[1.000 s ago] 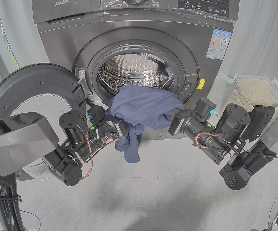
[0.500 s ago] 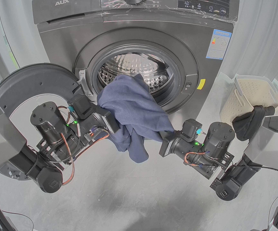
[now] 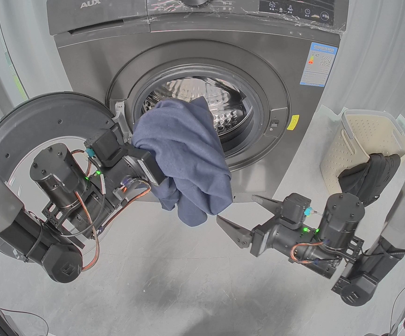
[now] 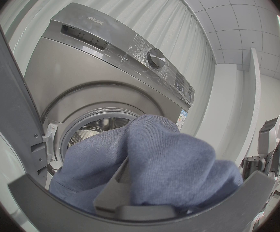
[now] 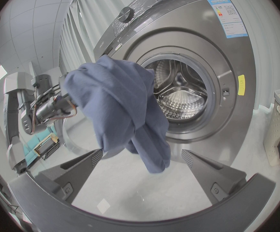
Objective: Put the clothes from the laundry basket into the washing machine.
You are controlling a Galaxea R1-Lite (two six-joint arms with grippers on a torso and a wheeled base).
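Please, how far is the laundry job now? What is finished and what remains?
Done: the door is open, but the drum looks bare. In hand: the left pincer holds a blue garment at the opening; the right pincer is open and empty. Left: push it in, then the dark garment draped over the basket.
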